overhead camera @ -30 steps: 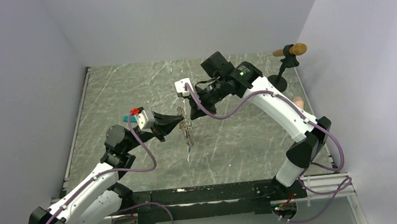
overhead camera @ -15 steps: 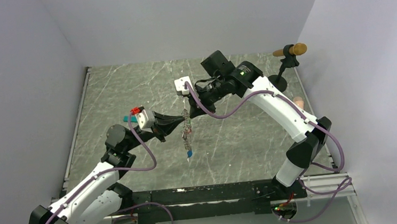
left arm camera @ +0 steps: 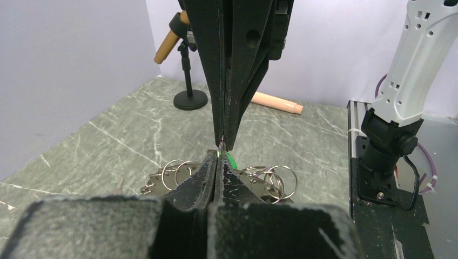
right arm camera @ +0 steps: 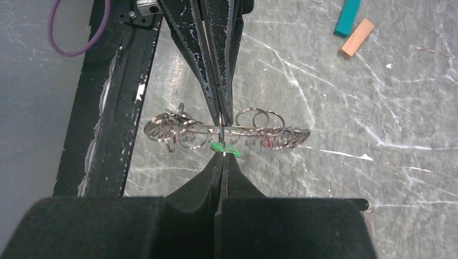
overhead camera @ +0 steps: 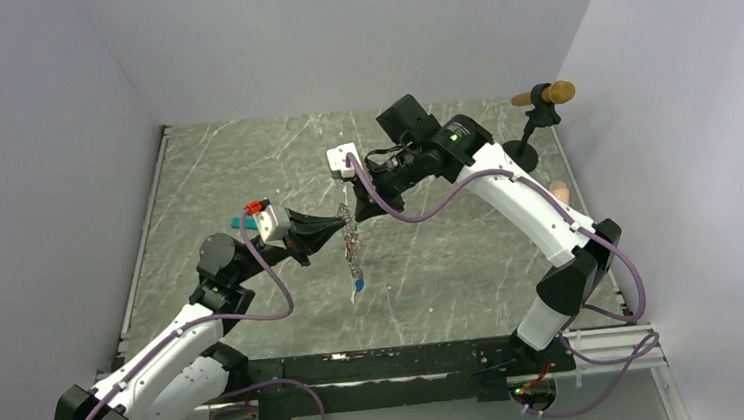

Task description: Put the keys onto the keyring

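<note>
Flagging risks first: both hands are meeting tip to tip in mid-air over the middle of the desk [overhead camera: 452, 254], so any small misalignment is going to twist the load. The left hand [overhead camera: 341, 222] is fully closed and seems to be pinching the thin wire of the keyring [right arm camera: 275, 135]. The right hand [overhead camera: 354, 204] is fully closed too, seemingly nipping the green key [right arm camera: 222, 147] right beside that wire. We are judging both grips as thin, fingertip-only ones. If either hand is pulling sideways, the wire may be sliding out and the whole bunch dropping to the desk. The green key may also be pivoting in the pinch and missing the ring's gap. The blue key [overhead camera: 357, 285] is dangling at the bottom of the bunch, on the near side, and its swing may be tugging at the grip. We cannot tell if the green key is threaded yet.

Pose: the left arm is reaching from the near left, with its hand pointing right. The right arm is arching from the near right over the far side, wrist bending so its hand is pointing down and near, onto the left tips.
</note>
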You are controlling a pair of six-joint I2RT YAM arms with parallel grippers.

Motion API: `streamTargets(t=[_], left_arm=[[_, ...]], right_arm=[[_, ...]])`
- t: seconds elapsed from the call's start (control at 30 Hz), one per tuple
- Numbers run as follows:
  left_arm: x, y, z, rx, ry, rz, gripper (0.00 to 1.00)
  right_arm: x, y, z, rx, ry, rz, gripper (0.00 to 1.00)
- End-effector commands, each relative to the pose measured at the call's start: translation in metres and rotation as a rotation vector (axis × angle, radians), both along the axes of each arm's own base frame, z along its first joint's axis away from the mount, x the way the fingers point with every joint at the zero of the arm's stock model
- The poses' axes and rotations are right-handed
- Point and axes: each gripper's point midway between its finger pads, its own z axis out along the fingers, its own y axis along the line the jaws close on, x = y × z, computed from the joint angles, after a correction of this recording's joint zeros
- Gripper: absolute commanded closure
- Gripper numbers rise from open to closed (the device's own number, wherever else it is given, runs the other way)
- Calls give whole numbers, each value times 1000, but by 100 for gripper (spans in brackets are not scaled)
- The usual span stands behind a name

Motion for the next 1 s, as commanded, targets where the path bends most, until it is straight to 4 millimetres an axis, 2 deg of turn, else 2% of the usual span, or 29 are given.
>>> streamTargets(t=[0.0,0.97], left_arm=[[-2,2,22,-43,-69,0,100],[-9,5,22,25,-170,-11,100]], right_arm=[[1,2,21,44,-43,-4,100],[-9,-3,16,37,-28,50,100]])
